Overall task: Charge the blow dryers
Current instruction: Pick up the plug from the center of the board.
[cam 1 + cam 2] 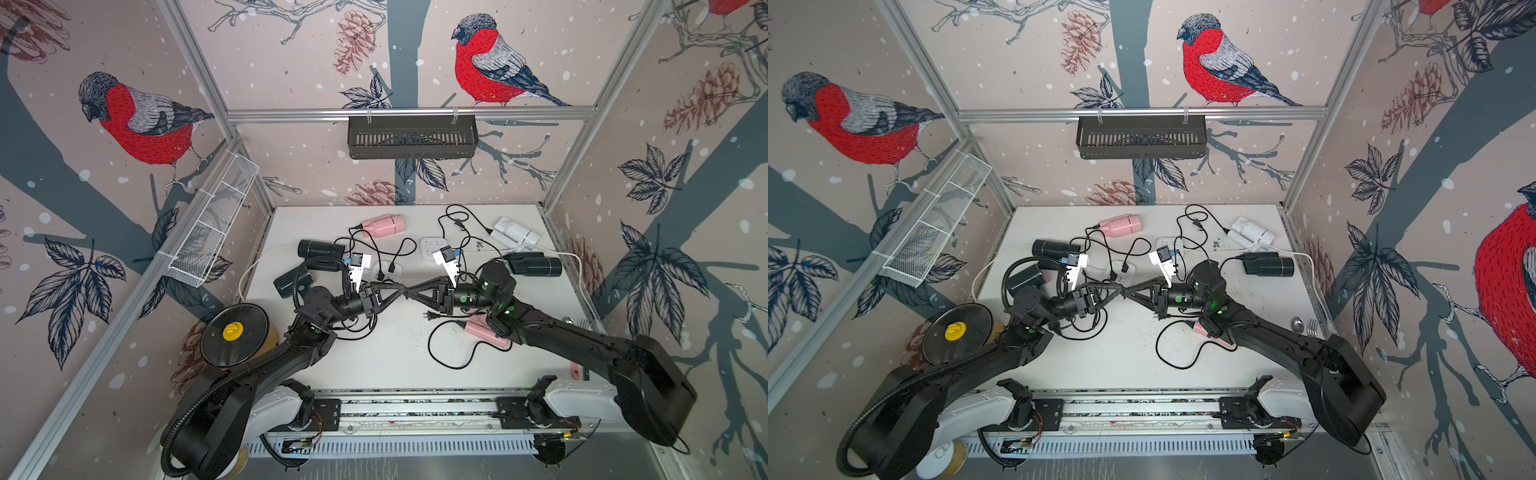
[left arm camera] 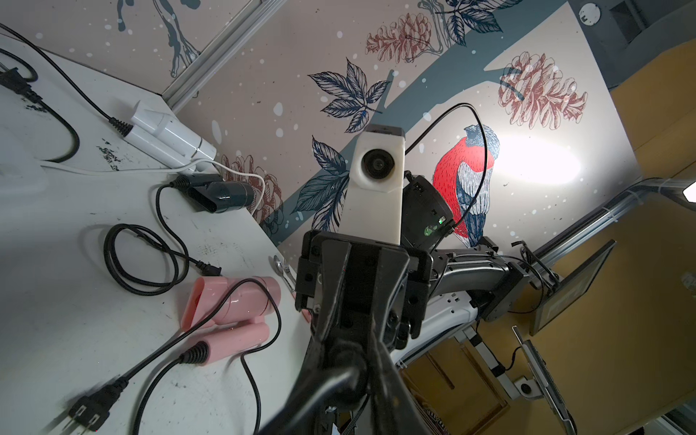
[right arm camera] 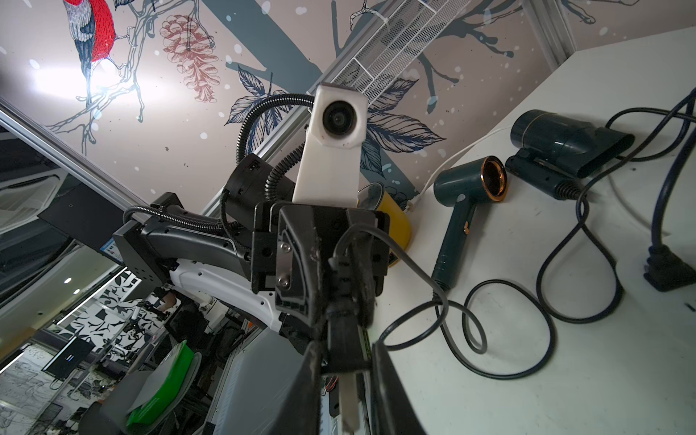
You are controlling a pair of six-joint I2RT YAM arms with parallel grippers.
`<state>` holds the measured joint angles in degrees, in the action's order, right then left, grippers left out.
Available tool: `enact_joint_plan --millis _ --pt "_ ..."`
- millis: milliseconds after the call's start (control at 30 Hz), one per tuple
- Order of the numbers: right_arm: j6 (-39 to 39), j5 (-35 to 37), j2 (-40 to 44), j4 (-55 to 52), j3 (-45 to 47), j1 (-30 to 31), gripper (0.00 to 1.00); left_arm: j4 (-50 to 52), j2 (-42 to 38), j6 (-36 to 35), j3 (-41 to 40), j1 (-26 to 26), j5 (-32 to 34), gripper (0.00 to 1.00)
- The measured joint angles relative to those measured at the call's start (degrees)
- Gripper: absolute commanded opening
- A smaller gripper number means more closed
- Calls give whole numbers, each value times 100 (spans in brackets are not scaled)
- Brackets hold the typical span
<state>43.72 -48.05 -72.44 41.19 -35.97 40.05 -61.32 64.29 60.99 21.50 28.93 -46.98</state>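
Above the table's middle my left gripper point(image 1: 409, 292) and right gripper point(image 1: 402, 289) meet tip to tip. A black plug point(image 3: 344, 339) sits between them. My right gripper point(image 3: 346, 361) is shut on its body, prongs toward the wrist, and my left gripper point(image 2: 350, 376) looks shut on its cord end. The cord runs down to a dark green blow dryer point(image 3: 470, 188). Other blow dryers lie around: pink point(image 1: 384, 225), black point(image 1: 320, 249), white point(image 1: 515, 232), black point(image 1: 536, 264), and pink point(image 1: 484, 332) partly under my right arm.
Two white power strips point(image 1: 432, 245) point(image 1: 388, 270) lie behind the grippers amid tangled cords. A loose plug point(image 1: 430, 316) lies at the front. A lidded yellow pot point(image 1: 235, 334) stands left, a spoon and fork point(image 1: 573, 322) right. A wire basket point(image 1: 212, 224) and a black shelf point(image 1: 411, 137) hang on the walls.
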Motion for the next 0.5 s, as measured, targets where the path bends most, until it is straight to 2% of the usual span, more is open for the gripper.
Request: enact_joint_plan --millis 67,300,500 --pt "72 -26 0 22 11 -35 34 68 9 -98 59 0 -59 15" --pt "79 74 140 -98 26 -238 57 691 -79 -426 367 -2 101 10" --pt "-553 645 415 -898 -444 -302 69 1196 111 -616 852 -120 264 10"
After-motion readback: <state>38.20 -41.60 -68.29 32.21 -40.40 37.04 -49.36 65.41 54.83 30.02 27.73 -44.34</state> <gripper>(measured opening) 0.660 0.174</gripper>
